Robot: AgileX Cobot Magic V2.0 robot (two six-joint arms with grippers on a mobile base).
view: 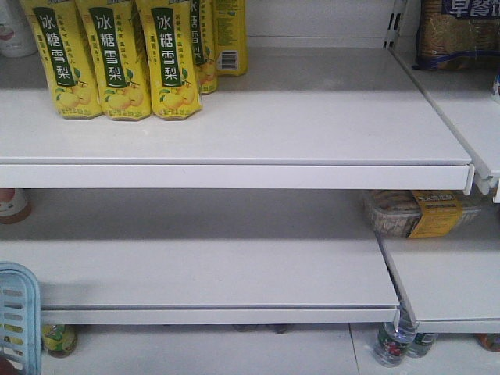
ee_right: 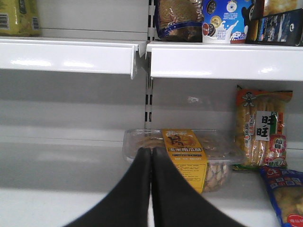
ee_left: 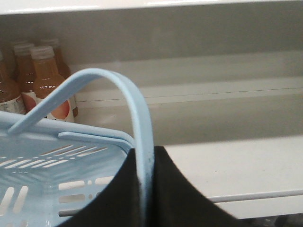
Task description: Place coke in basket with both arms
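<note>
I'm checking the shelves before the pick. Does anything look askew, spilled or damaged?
Nothing looks spilled or damaged. One oddity: no coke can shows in any view. The yellow cartons stand upright, the clear snack tray lies flat, and the left gripper is shut on the basket handle.

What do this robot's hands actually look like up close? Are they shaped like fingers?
Not like human fingers. Each end effector shows as two smooth, matte black blades that taper to a point, with no markings, cables or sleeves in view. The left end effector has broad, curved black blades; the right end effector narrows to a slim wedge. The arms themselves are out of view.
</note>
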